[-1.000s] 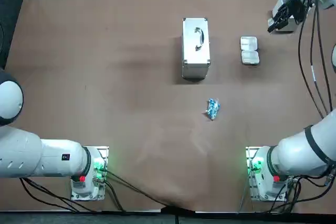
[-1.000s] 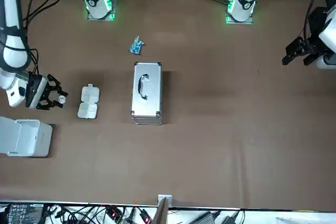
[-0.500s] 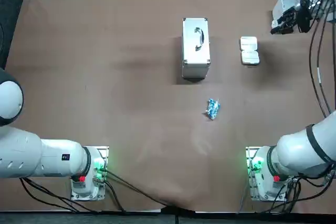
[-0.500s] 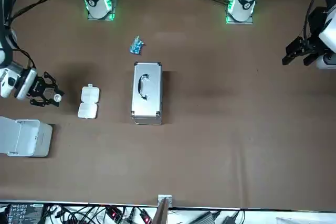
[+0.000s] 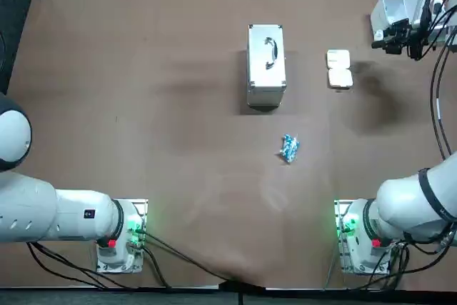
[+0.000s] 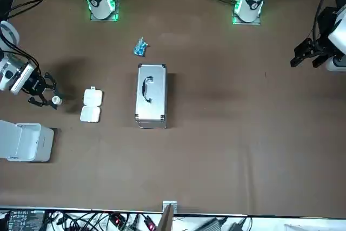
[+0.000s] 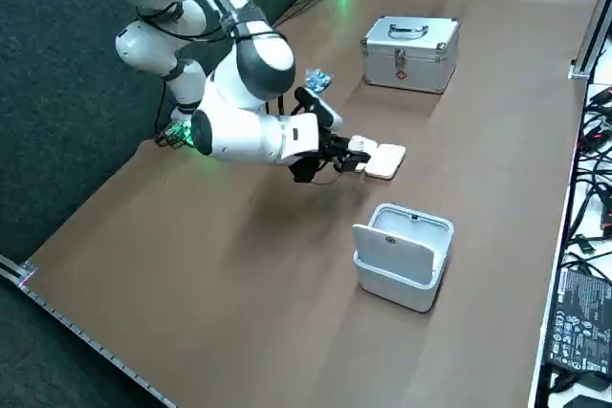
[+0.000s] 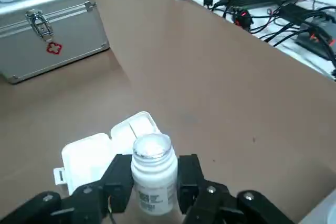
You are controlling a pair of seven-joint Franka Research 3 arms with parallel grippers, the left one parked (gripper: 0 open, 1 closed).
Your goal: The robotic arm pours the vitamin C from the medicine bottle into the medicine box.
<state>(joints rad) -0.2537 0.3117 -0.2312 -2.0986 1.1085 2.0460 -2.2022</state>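
**Bottle pinched beside the pill box**

Top view: the right claw (image 5: 391,36) hangs near the white pill box (image 5: 339,69), on the side away from the metal case (image 5: 266,66).

Front view: a small white bottle (image 6: 56,100) sits in the claw, close to the pill box but apart from it.

Right side view: the bottle is off the table (image 7: 191,265), at the pill box's left edge, with a white bin (image 7: 402,255) nearer the camera.

Wrist view: both fingers (image 8: 124,176) press the upright bottle's sides; the pill box lies just beyond it.
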